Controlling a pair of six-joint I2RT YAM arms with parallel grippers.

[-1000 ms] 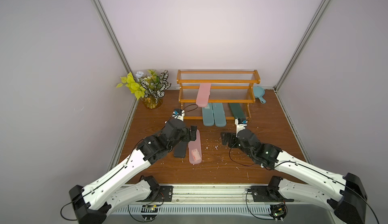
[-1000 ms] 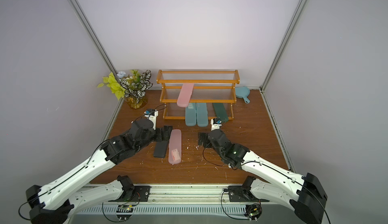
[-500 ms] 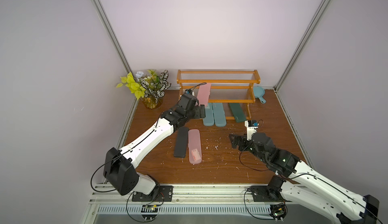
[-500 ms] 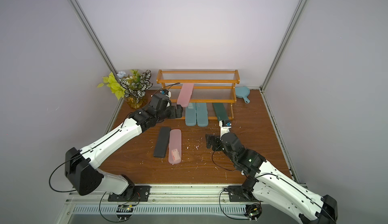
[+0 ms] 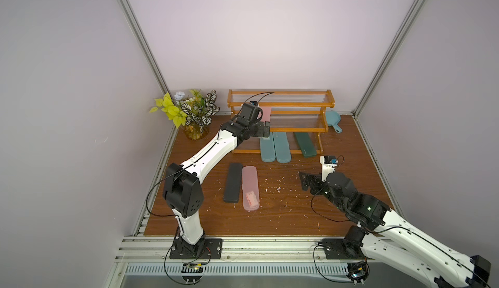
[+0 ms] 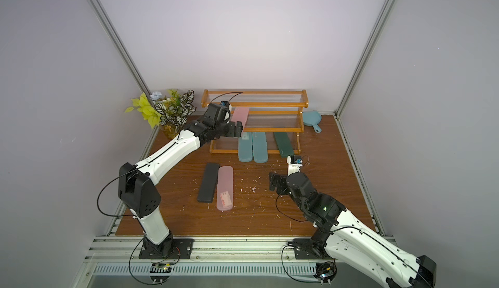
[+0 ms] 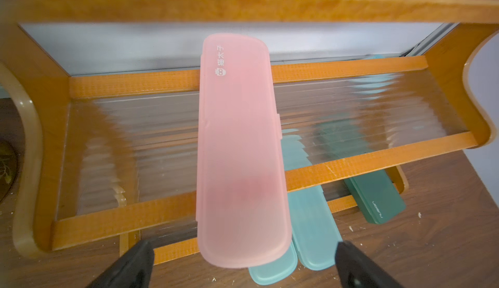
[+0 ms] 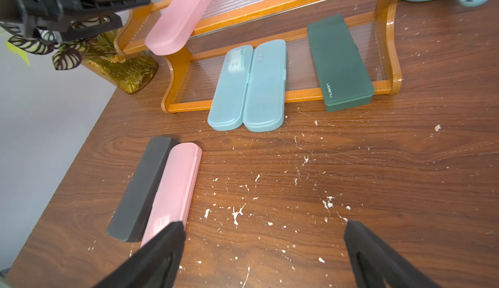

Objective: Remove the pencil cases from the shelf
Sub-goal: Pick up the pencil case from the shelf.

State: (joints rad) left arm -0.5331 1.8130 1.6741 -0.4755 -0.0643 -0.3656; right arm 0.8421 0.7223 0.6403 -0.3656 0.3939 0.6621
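Reaching for the pale pink case slanting off the middle tier of the shelf at the far edge of the worktop, the left gripper, spread and empty, likely needs to advance astride its overhanging end and pinch; the right gripper hangs spread nearer the right edge.

shelf: orange-brown, three stepped tiers, clear ribbed panels, upper centre in both top views. pink case lies tilted on the middle tier, near end overhanging the front rail. teal case and second teal case sit touching on the bottom tier, ends past the rail. dark green case is right of them, angled. black case and second pink case lie flat, side by side on the bench, left of centre.
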